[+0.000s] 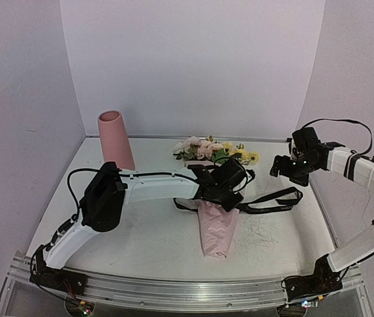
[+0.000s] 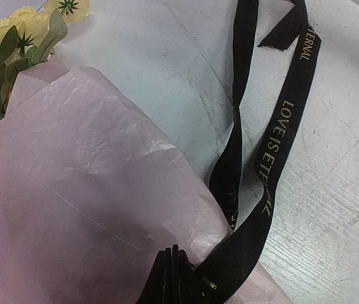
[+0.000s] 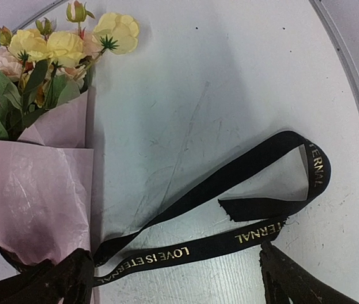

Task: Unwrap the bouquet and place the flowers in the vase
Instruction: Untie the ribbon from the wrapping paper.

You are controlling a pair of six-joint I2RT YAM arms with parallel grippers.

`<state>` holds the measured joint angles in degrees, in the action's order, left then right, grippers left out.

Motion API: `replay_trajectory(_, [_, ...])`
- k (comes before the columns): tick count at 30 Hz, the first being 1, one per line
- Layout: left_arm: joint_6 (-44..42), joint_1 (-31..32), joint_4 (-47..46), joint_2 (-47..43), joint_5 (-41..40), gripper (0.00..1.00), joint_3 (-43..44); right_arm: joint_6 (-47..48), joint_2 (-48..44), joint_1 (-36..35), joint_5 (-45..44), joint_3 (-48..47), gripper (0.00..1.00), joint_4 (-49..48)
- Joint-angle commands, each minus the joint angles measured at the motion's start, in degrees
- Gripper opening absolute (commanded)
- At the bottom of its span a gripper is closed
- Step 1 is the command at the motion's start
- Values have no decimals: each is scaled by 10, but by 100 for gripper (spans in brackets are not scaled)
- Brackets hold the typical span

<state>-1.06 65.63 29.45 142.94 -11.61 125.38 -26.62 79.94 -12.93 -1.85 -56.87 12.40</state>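
The bouquet lies mid-table, its pink, cream and yellow flowers (image 1: 208,149) pointing to the back and its crinkled pink paper (image 1: 216,228) to the front. A black ribbon (image 1: 274,201) with gold lettering trails loose to the right. My left gripper (image 1: 229,191) rests on the paper (image 2: 84,190), its fingers (image 2: 166,278) pressed shut with nothing showing between them; the ribbon (image 2: 274,158) runs along their right side. My right gripper (image 1: 283,165) hovers open at the right, and the ribbon (image 3: 185,252) lies on the table below its spread fingers (image 3: 287,282). The pink vase (image 1: 115,137) stands upright at the back left.
White walls close the table at the back and both sides. The table's raised rim (image 3: 350,82) curves past the ribbon's far loop. An aluminium rail (image 1: 173,290) holding both arm bases runs along the near edge. The left arm (image 1: 154,186) stretches across the table's left half.
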Motion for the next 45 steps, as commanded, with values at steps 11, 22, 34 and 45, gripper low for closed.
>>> replay_trajectory(11, [30,0,7,-54,42,71,-68,-23,-18,-2,64,35,91,-6])
replay_trajectory(22, [39,0,14,-84,66,68,-56,-29,-19,-2,72,34,90,-8])
replay_trajectory(34, [82,0,15,-91,100,69,-81,-11,36,-2,180,62,87,-17])
replay_trajectory(45, [66,3,20,-84,59,65,-77,-134,89,-2,248,106,80,-79])
